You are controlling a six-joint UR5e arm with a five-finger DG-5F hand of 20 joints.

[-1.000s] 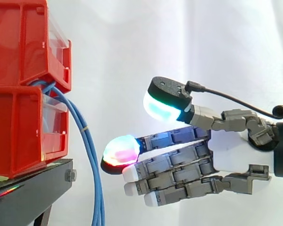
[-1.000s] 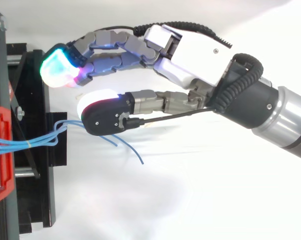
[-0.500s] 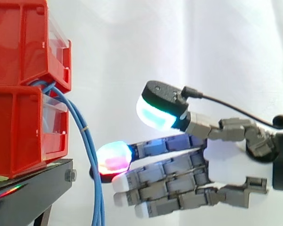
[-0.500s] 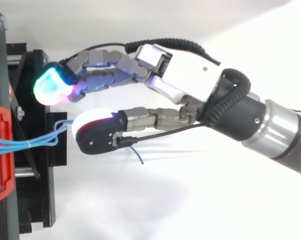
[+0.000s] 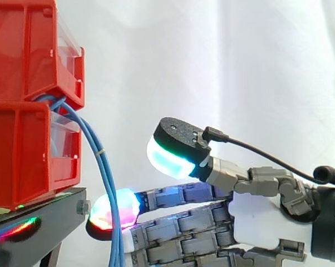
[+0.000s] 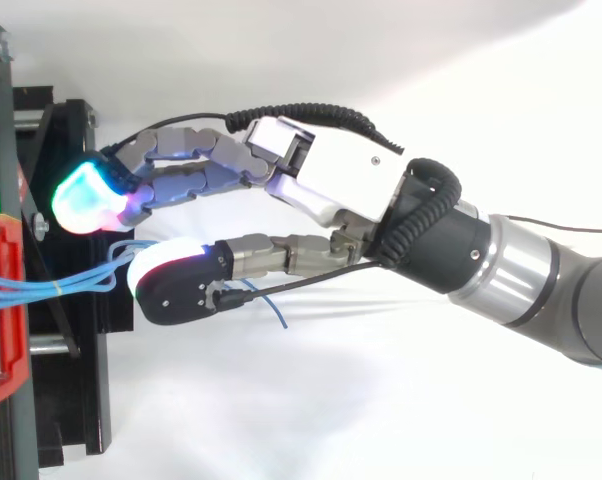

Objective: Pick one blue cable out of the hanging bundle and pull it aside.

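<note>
The blue cables [image 5: 107,183] come out between the two red bins [image 5: 23,150] at their front edge; from there they hang in one close bundle, down past the front edge of the black stand [image 5: 39,222], with the white curtain [image 5: 223,61] behind. Here they hang free, with room on both sides; I judge this is why I meet them at this height and not near the bins, where they are pressed together.

My hand [image 5: 259,217] is open and holds nothing; the fingers are stretched almost straight toward the bundle, and the thumb [image 5: 170,153] stands high above them, well apart, so a wide gap is ready for a cable. In the side view my glowing fingertip [image 5: 114,210] is at the bundle; I cannot tell if it touches the cables or passes behind them. From above, the cables [image 6: 66,284] run from the bin toward the gap between thumb and fingers; their loose ends show beyond the thumb.

I think the step in hand is the reaching in; no single cable is separated yet. Next I would need to bring one pad behind only one strand and close the thumb on it; the strands lie close, so taking two together is the risk.
</note>
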